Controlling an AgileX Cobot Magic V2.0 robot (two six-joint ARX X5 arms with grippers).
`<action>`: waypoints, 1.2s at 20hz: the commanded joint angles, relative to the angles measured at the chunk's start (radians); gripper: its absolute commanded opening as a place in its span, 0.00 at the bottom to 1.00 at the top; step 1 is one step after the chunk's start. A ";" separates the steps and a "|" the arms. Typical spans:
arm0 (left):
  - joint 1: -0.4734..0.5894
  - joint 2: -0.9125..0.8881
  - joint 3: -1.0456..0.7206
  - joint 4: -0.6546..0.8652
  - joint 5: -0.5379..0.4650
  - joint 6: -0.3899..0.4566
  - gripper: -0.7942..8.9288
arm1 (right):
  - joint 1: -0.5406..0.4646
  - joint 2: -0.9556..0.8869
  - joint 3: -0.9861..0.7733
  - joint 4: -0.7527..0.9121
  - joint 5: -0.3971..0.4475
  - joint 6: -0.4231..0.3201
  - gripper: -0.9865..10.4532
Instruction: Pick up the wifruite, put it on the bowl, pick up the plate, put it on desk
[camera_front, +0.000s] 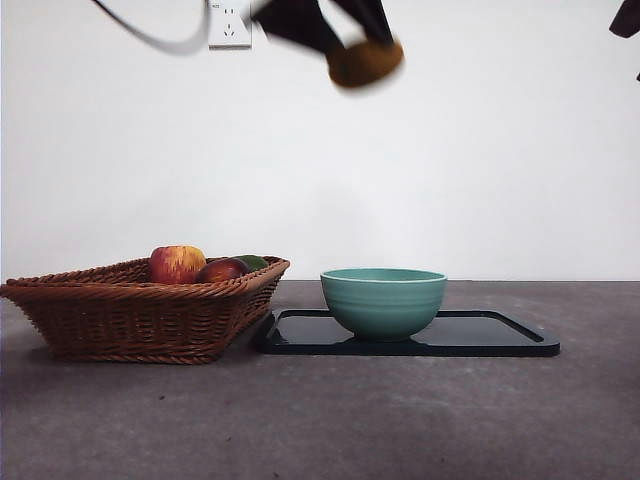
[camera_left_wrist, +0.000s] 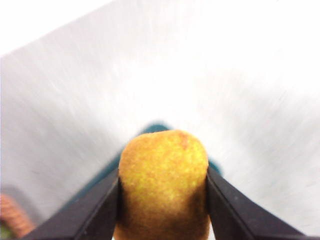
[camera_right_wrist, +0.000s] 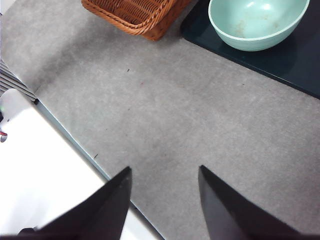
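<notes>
Holding the wifruite (camera_left_wrist: 163, 182) tight between its two black jaws, the left hand (camera_front: 362, 55) is hanging high in the air, up near the top of the front view. The jaws are closed against both sides of the small orange-brown fruit, so it is sitting snug and is not touching anything else. The fruit is up above the bowl (camera_front: 384, 300), maybe a little to one side of it.

The green bowl is standing on a dark flat plate (camera_front: 500, 335), and the plate is lying on the grey desk (camera_front: 320, 420). A brown basket (camera_front: 140, 310) is sitting just beside the plate with an apple (camera_front: 177, 264) and a dark red fruit (camera_front: 222, 270) in it.

The right hand (camera_right_wrist: 164, 200) is waiting over the bare desk with its jaws apart and nothing in them.

To do this step well, the left hand should line up right over the middle of the bowl first, then go down slowly until the fruit is low inside the rim. Letting go from up high could make the fruit bounce out or roll away, so opening the jaws only when it is close to the bottom looks like the safest way
</notes>
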 joint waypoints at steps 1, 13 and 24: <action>0.008 -0.106 0.029 -0.043 -0.002 -0.072 0.27 | 0.006 0.003 0.010 0.010 -0.003 0.004 0.27; 0.080 -0.479 0.002 -0.299 -0.253 -0.199 0.27 | 0.006 0.003 0.010 0.017 0.000 0.003 0.27; 0.148 -0.670 -0.389 -0.196 -0.341 -0.297 0.27 | 0.006 0.003 0.010 0.039 -0.001 0.000 0.27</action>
